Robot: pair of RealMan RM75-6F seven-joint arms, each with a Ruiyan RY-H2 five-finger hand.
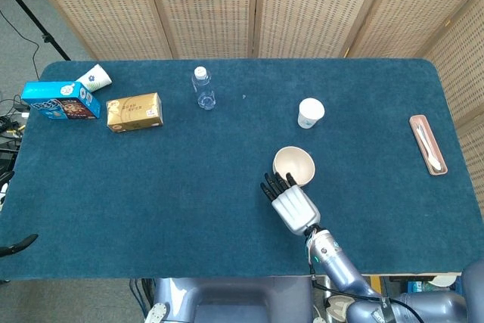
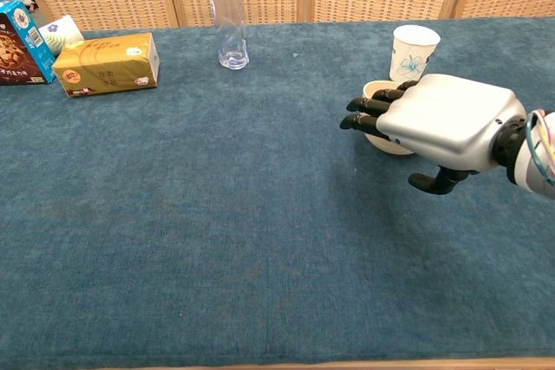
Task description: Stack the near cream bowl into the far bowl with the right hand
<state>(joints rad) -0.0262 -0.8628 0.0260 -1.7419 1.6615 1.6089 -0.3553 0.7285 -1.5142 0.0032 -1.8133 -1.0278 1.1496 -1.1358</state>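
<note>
A single cream bowl (image 1: 294,165) stands upright on the blue table, right of centre; I see no second separate bowl. In the chest view my right hand covers most of the cream bowl (image 2: 375,90). That right hand (image 1: 290,203) lies palm down just near and left of the bowl. Its fingers (image 1: 272,184) are stretched out flat past the bowl's near-left edge and hold nothing. In the chest view the right hand (image 2: 438,119) hovers over the bowl's front. My left hand shows only at the left edge of the head view.
A paper cup (image 1: 310,112) stands just behind the bowl. A clear bottle (image 1: 203,87) is at the back centre. A gold tissue box (image 1: 134,111), a blue box (image 1: 60,100) and a tipped cup (image 1: 94,77) sit far left. A pink tray (image 1: 428,144) lies far right.
</note>
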